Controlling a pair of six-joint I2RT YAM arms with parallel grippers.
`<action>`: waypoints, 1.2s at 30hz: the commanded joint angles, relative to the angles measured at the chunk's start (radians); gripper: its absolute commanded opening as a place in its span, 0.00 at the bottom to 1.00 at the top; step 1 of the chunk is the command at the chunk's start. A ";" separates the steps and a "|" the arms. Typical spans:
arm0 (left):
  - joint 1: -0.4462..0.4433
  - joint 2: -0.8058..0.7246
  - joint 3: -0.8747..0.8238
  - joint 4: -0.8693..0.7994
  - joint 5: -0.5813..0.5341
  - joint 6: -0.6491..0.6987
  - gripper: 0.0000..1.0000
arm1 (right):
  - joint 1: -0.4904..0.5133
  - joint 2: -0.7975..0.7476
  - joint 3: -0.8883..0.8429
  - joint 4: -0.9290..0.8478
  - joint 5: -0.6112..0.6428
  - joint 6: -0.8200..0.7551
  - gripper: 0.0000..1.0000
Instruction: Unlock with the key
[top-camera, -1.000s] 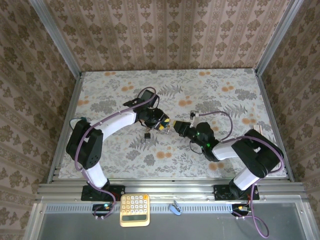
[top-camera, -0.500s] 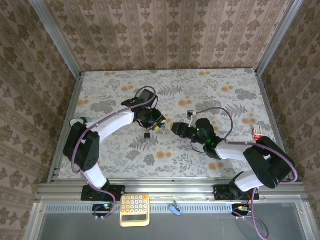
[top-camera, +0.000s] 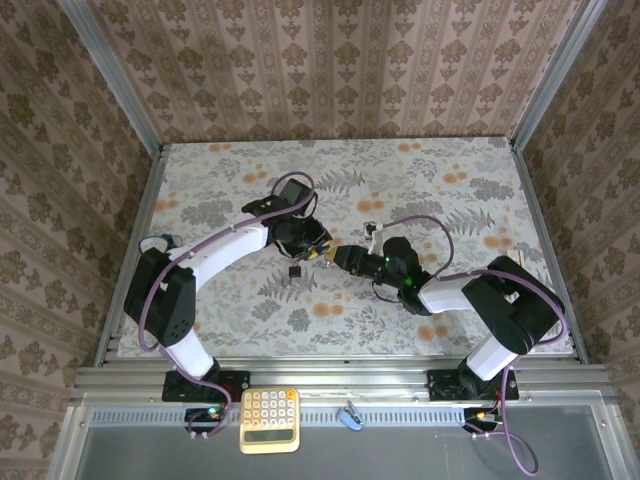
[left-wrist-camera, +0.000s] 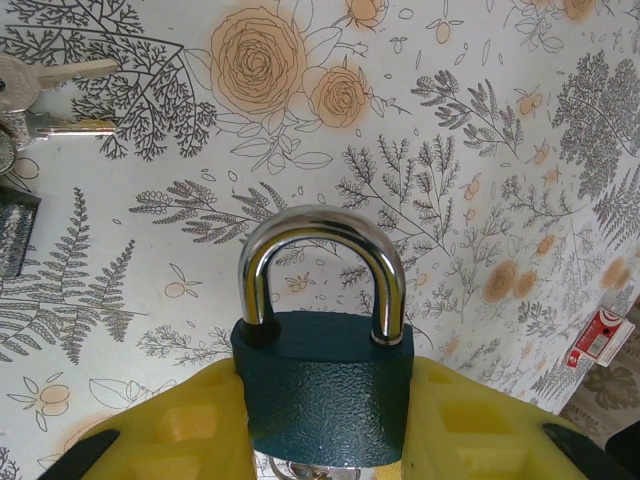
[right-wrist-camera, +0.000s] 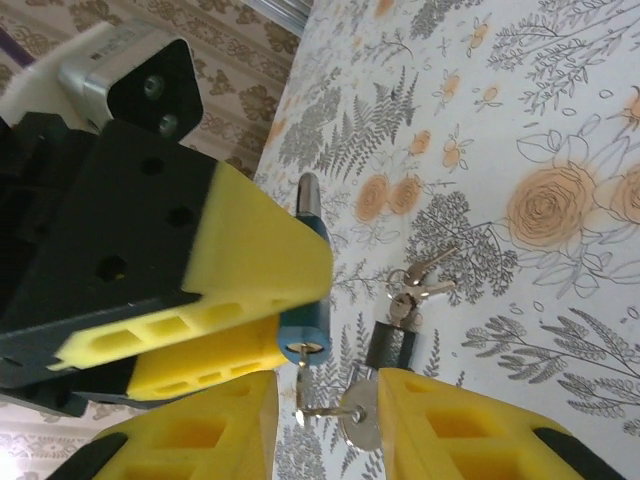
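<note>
1. Left gripper (left-wrist-camera: 325, 378): clenched on the teal body of the padlock (left-wrist-camera: 325, 400). The padlock sits between its yellow fingers (left-wrist-camera: 190, 425), and the steel shackle (left-wrist-camera: 320, 225) juts past the fingertips with both legs seated in the body.
2. Right gripper (right-wrist-camera: 328, 400): faces the left gripper tip to tip. The key (right-wrist-camera: 300, 385) stands between its parted fingers, blade at the keyhole (right-wrist-camera: 305, 350). Whether the fingers pinch the key cannot be told.
3. Spare keys (right-wrist-camera: 418, 275): lie on the floral table (right-wrist-camera: 560, 120), just beyond the right gripper's fingertips.

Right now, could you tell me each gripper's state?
Left gripper: closed on the dark teal chrome-shackled padlock.
Right gripper: astride the silver key; grip cannot be told.
</note>
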 joint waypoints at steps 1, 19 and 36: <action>-0.006 -0.042 0.019 0.015 -0.001 0.021 0.28 | 0.008 0.023 0.025 0.047 -0.010 0.018 0.30; -0.013 -0.046 0.013 0.057 0.024 -0.005 0.27 | 0.022 0.075 0.056 0.068 0.012 0.041 0.00; 0.018 -0.159 -0.163 0.349 0.107 -0.045 0.22 | -0.010 0.196 0.064 0.291 -0.047 0.265 0.00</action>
